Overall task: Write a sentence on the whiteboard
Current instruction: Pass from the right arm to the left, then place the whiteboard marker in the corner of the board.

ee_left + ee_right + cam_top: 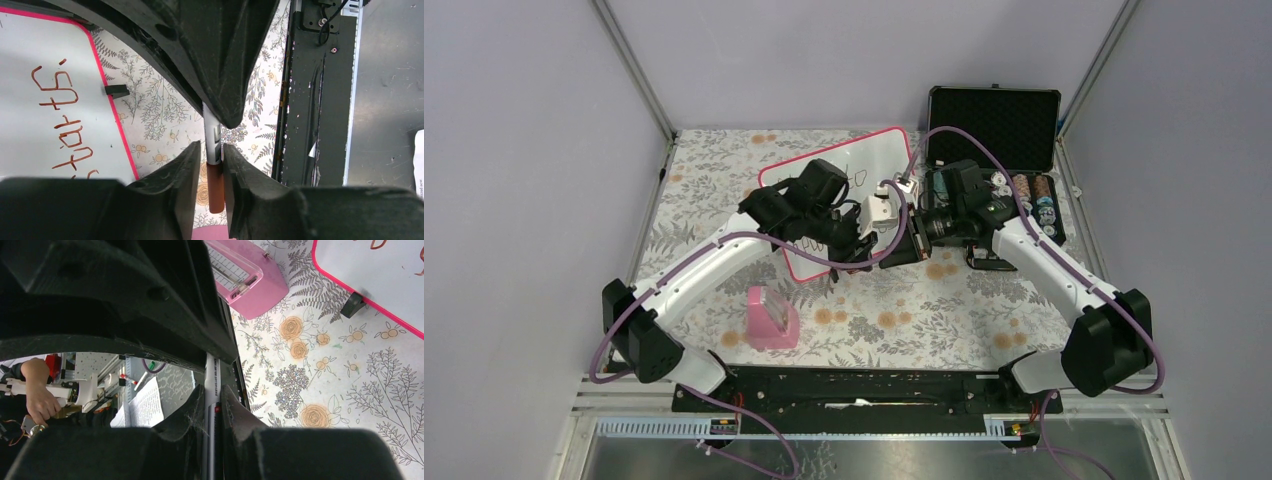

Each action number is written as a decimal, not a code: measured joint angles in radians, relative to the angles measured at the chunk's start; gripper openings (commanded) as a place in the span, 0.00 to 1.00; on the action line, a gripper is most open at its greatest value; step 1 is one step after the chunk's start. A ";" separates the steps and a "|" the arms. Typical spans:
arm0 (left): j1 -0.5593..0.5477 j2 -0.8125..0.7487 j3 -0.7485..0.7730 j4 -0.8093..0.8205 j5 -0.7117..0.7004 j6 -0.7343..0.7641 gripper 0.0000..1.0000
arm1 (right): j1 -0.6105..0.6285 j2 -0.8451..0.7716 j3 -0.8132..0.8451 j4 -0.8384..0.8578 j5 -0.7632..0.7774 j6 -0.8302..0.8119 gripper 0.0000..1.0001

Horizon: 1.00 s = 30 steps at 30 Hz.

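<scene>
The whiteboard (879, 160), white with a pink-red frame, lies tilted at the table's centre back. It also shows in the left wrist view (30, 125) and the right wrist view (385, 275). The sentence (67, 125) is in reddish-brown handwritten letters; the arms hide most of it in the top view. A marker (213, 142) has a grey-white barrel and a brown-red cap (216, 187). My left gripper (214, 170) is closing on the cap end. My right gripper (213, 410) is shut on the barrel (212, 385). The two grippers meet tip to tip (879, 250) just in front of the board.
A pink box (771, 318) stands on the floral cloth at front left, also in the right wrist view (250, 275). An open black foam-lined case (994, 125) with round chips (1032, 190) sits at back right. The board's black foot (117, 91) rests on the cloth.
</scene>
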<state>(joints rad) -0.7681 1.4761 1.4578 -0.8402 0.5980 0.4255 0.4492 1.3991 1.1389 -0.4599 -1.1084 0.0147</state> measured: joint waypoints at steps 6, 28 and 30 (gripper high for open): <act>0.000 0.009 -0.006 0.005 0.014 -0.013 0.16 | 0.004 0.000 -0.002 0.000 0.001 -0.002 0.00; -0.011 0.023 -0.282 0.367 -0.042 0.015 0.00 | -0.298 0.018 -0.007 -0.105 -0.004 -0.080 0.53; -0.004 0.049 -0.318 0.276 -0.054 0.015 0.00 | -0.344 0.006 -0.007 -0.134 0.019 -0.127 0.63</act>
<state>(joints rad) -0.7719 1.5249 1.1397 -0.5644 0.5442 0.4404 0.1047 1.4052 1.1320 -0.5934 -1.0889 -0.1127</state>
